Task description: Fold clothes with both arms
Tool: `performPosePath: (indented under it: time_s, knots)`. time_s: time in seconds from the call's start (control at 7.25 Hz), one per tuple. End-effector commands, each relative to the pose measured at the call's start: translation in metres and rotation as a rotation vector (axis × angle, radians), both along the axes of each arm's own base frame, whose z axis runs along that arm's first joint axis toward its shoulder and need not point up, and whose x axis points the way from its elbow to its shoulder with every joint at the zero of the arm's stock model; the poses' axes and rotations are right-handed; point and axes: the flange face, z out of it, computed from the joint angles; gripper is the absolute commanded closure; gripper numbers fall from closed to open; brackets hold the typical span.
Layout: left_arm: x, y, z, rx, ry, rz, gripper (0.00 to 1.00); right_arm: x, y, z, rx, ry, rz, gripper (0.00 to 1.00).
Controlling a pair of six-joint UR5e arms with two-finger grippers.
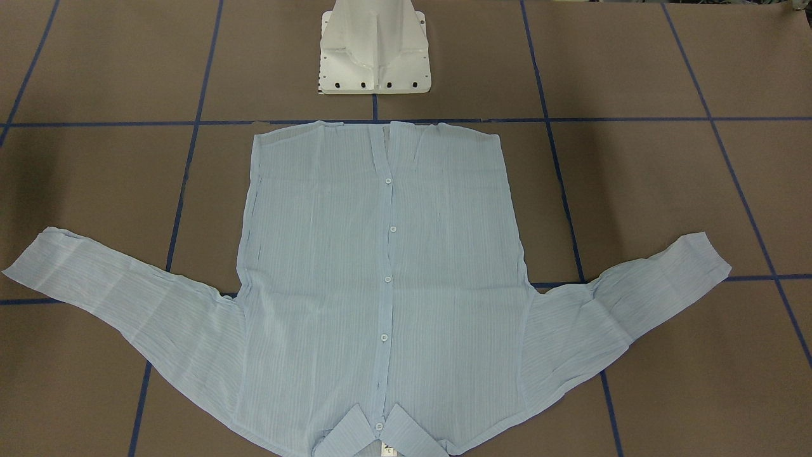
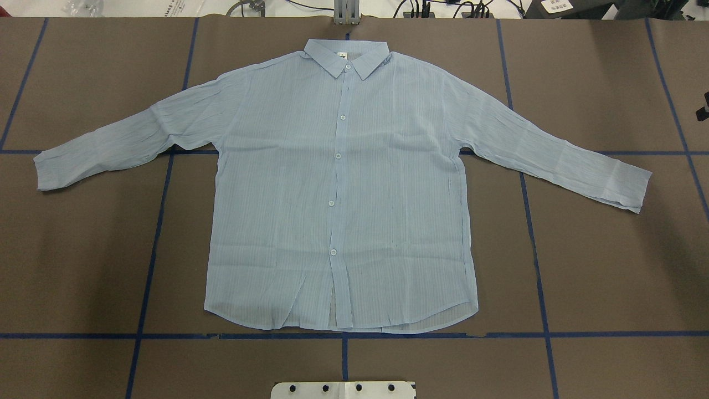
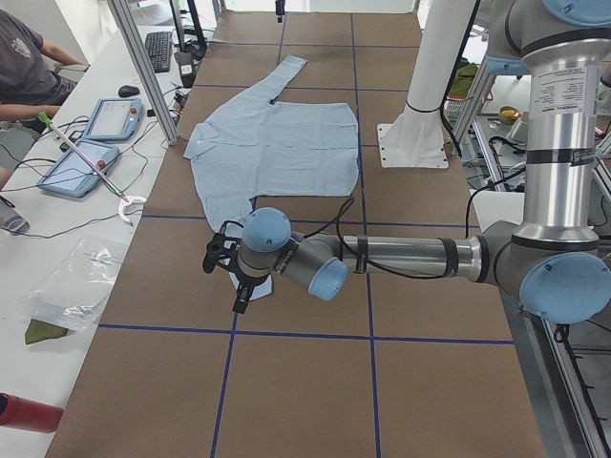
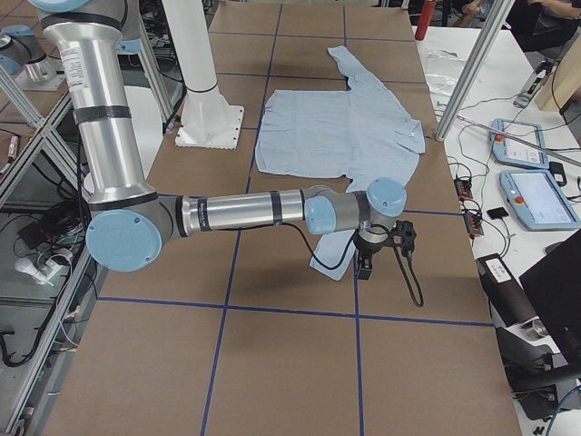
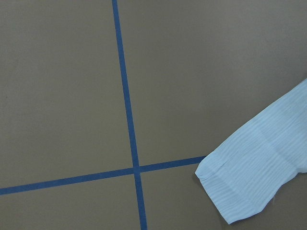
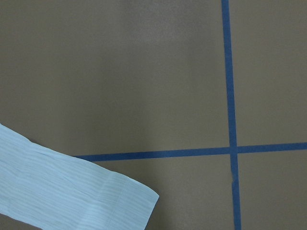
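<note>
The pale blue shirt (image 2: 332, 194) lies flat and buttoned on the brown table, front up, collar (image 2: 346, 58) at the far side from the robot, and both sleeves spread out (image 1: 380, 266). My left gripper (image 3: 239, 286) hovers over the left sleeve's cuff (image 5: 249, 191), pointing down. Over the right cuff (image 6: 72, 191) hovers my right gripper (image 4: 366, 263). Both grippers appear only in the side views, and they are open. Neither wrist view shows fingers.
The white pedestal (image 1: 374, 51) stands at the shirt's hem side. Blue tape lines (image 2: 160, 221) grid the table. A side bench holds tablets (image 3: 76, 167) and a red bottle (image 3: 24, 412), with a seated person (image 3: 24, 57). More pendants (image 4: 536, 195) lie on the other side.
</note>
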Motion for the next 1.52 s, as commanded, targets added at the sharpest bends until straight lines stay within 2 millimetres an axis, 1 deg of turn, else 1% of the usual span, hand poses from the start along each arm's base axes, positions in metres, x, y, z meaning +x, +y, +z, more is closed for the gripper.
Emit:
performPosePath:
  time_s: [0.0,0.14,0.28,0.41,0.55,0.69,0.83,0.97,1.1,1.24,1.38]
  knots:
    - [-0.001,0.003,-0.002,0.014,-0.002,0.005,0.0,0.001,0.002,0.003,-0.006,-0.001,0.001,0.0]
    - [0.0,0.001,-0.012,0.024,-0.004,-0.002,0.0,0.0,0.003,0.004,-0.007,0.0,0.0,0.0]
    - [0.0,0.001,-0.008,0.018,-0.009,-0.005,0.0,0.0,0.002,0.003,-0.005,-0.001,-0.001,0.0]
    - [0.0,-0.002,-0.018,0.039,-0.011,-0.007,0.0,0.001,0.002,0.0,0.001,-0.003,0.0,0.0]
    - [0.001,-0.002,-0.012,0.031,-0.011,-0.003,0.0,0.0,0.001,-0.003,0.006,-0.004,-0.002,0.0]
    - [0.001,-0.003,-0.019,0.041,-0.01,-0.005,0.0,-0.001,0.002,-0.007,0.014,-0.008,-0.002,0.0]
    - [0.001,-0.003,-0.02,0.043,-0.008,-0.004,0.0,-0.006,0.004,-0.009,0.052,-0.014,-0.01,0.0]
    - [0.001,-0.003,-0.011,0.032,-0.011,-0.001,0.0,-0.01,0.017,0.005,0.107,-0.023,-0.022,0.0]
    - [0.001,-0.002,-0.015,0.038,-0.006,0.0,0.0,-0.012,0.027,0.021,0.141,-0.027,-0.028,0.0]
    - [0.001,-0.002,-0.017,0.041,-0.002,0.002,0.0,-0.028,0.029,0.024,0.087,-0.031,-0.003,0.0]
    - [0.001,-0.002,-0.018,0.042,-0.001,0.002,0.0,-0.047,0.03,0.026,0.041,-0.028,0.003,0.0]
